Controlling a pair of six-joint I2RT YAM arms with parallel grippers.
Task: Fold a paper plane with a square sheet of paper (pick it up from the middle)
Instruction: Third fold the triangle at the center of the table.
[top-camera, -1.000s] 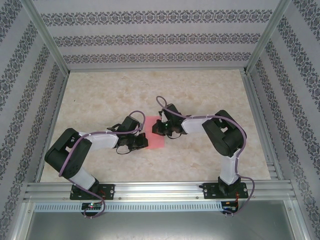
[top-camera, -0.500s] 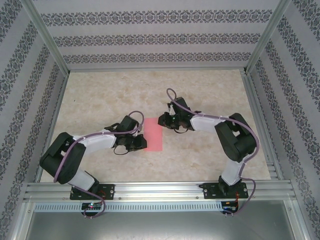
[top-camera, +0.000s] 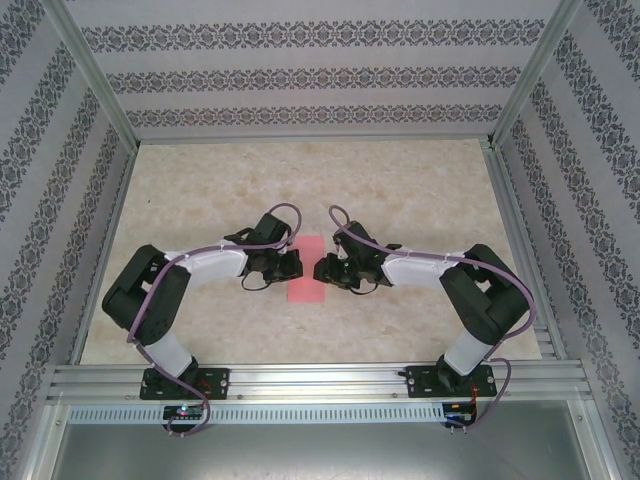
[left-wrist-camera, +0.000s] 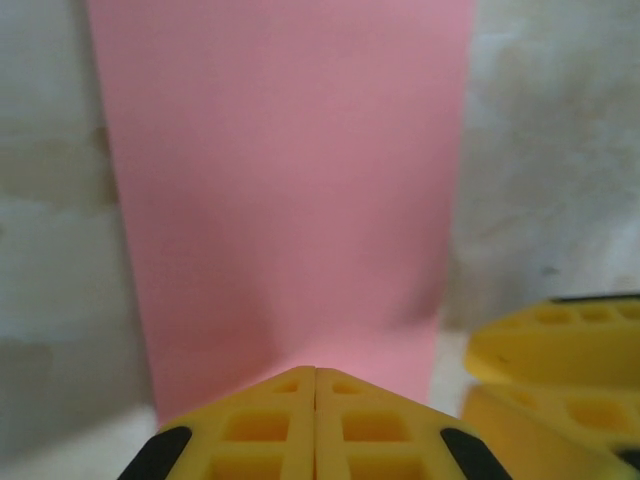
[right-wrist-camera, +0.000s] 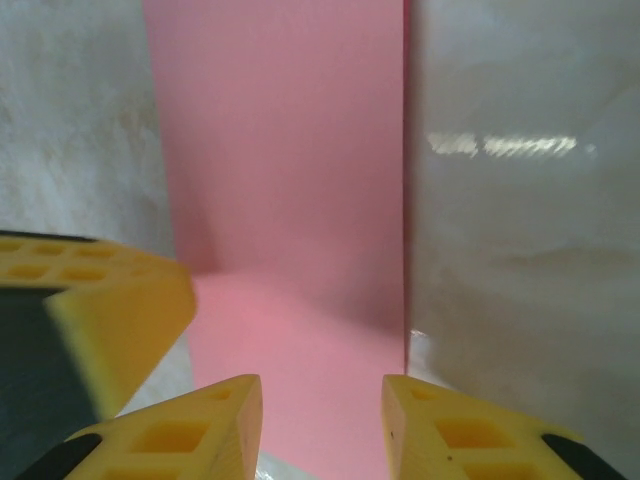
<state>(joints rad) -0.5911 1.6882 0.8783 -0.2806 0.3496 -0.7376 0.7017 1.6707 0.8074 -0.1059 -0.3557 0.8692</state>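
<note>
The sheet of paper (top-camera: 306, 288) lies flat on the pale surface (top-camera: 200, 190) as a narrow pink strip, its long side running away from the arm bases. The left claw (top-camera: 292, 263) sits at the paper's left edge, fingers pressed together. The right claw (top-camera: 322, 268) sits at the paper's right edge, fingers spread apart, with pink paper showing between them.

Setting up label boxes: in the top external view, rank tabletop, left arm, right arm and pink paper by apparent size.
1. tabletop
2. left arm and right arm, too alike to rank
3. pink paper, smallest
</note>
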